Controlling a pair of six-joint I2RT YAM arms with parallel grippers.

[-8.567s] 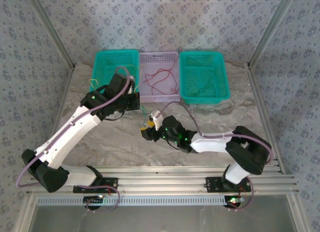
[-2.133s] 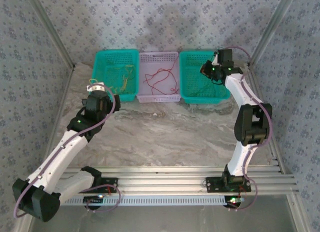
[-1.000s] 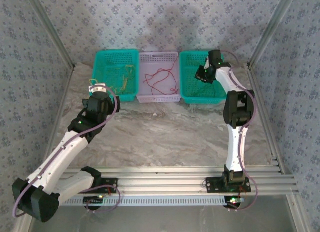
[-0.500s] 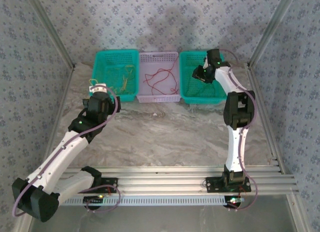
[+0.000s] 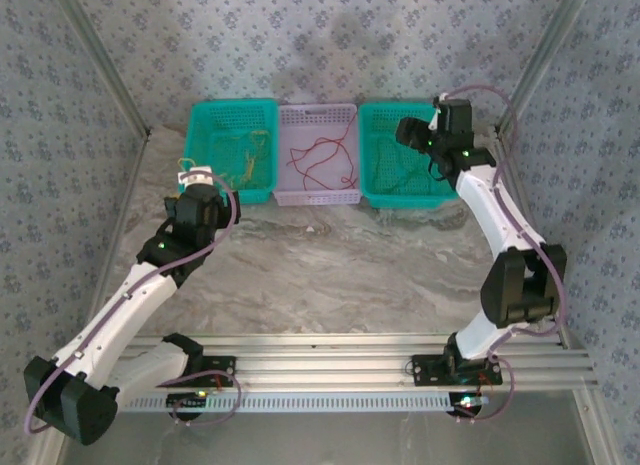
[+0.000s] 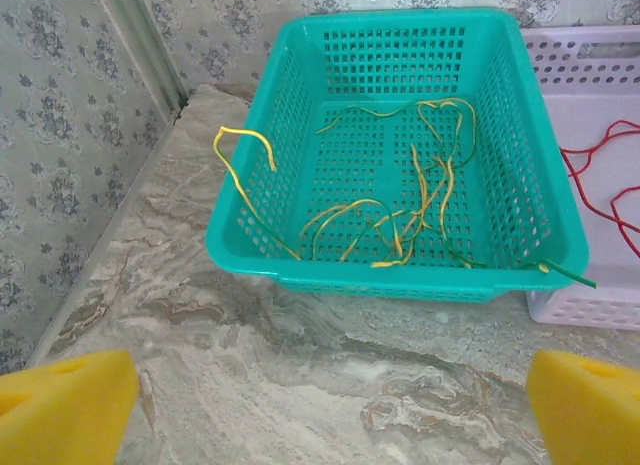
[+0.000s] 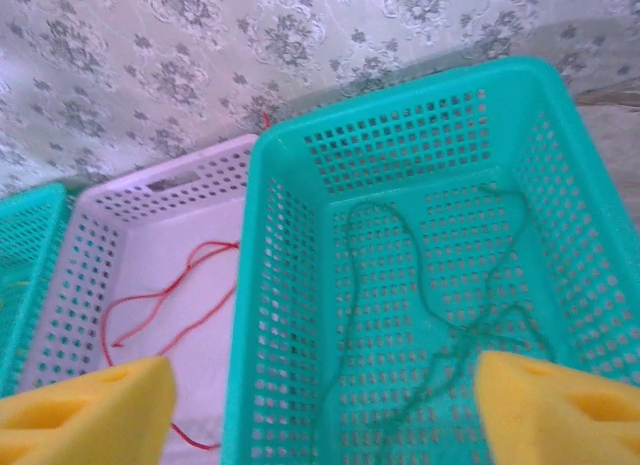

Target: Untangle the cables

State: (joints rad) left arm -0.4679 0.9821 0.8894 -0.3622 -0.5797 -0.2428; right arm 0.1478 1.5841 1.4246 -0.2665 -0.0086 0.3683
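You are looking down on a marbled table (image 5: 330, 275) with both arms reaching toward its far edge. The left arm (image 5: 130, 295) is stretching from the near left corner. The right arm (image 5: 490, 205) is bending up along the right side.

Three baskets are sitting side by side at the back, touching one another: a left teal basket (image 6: 400, 280), a lilac basket (image 5: 318, 112) in the middle, and a right teal basket (image 7: 290, 285).

Your left gripper (image 6: 322, 410) is hovering over bare table just in front of the left teal basket. Its jaws are standing spread wide with nothing between them. Your right gripper (image 7: 320, 410) is hanging above the near part of the right teal basket. Its jaws are also standing wide apart, and they are gripping nothing.

The cables are lying sorted by colour. The yellow cables (image 6: 425, 200) are sprawling across the floor of the left teal basket. One loop is hanging out over its left wall, and one thin end is poking past its front right corner. The red cable (image 7: 165, 300) is curling inside the lilac basket. The green cable (image 7: 455, 335) is lying loosely looped on the floor of the right teal basket, below the right gripper.
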